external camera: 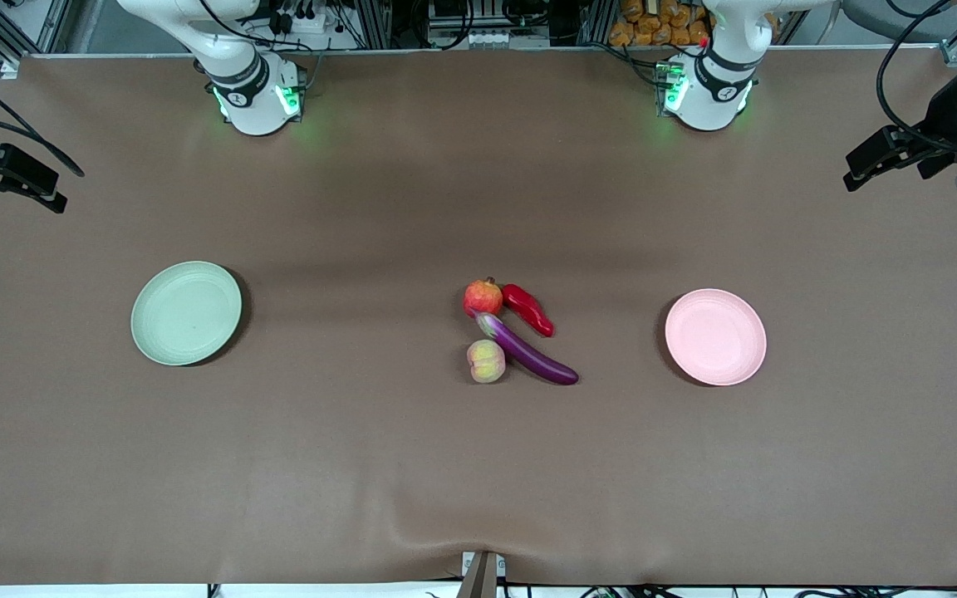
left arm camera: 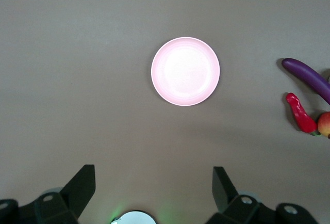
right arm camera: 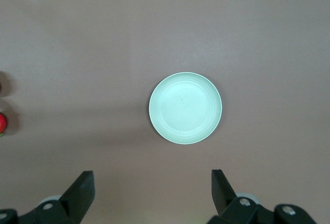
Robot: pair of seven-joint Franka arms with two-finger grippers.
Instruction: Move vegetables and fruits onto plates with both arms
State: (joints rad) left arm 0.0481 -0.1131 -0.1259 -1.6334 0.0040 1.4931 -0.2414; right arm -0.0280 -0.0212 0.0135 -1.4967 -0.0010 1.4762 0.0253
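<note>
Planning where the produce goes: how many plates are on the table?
2. The green plate lies toward the right arm's end, the pink plate toward the left arm's end. None looks hidden.

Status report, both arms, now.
Left pincer open, high over pink plate. Right pincer open over green plate. Produce clustered mid-table between plates. Both plates bare.

You're looking at two white arms, the right arm [external camera: 239, 71] and the left arm [external camera: 715, 71], each with a rounded base ringed by a dark grey band and lit green at the sides. Black cables trail off both bases. Each wrist view shows you black, wedge-shaped fingers, [left arm camera: 82, 185] on the left and [right arm camera: 81, 188] on the right, set on black mounts with pale round screws.
</note>
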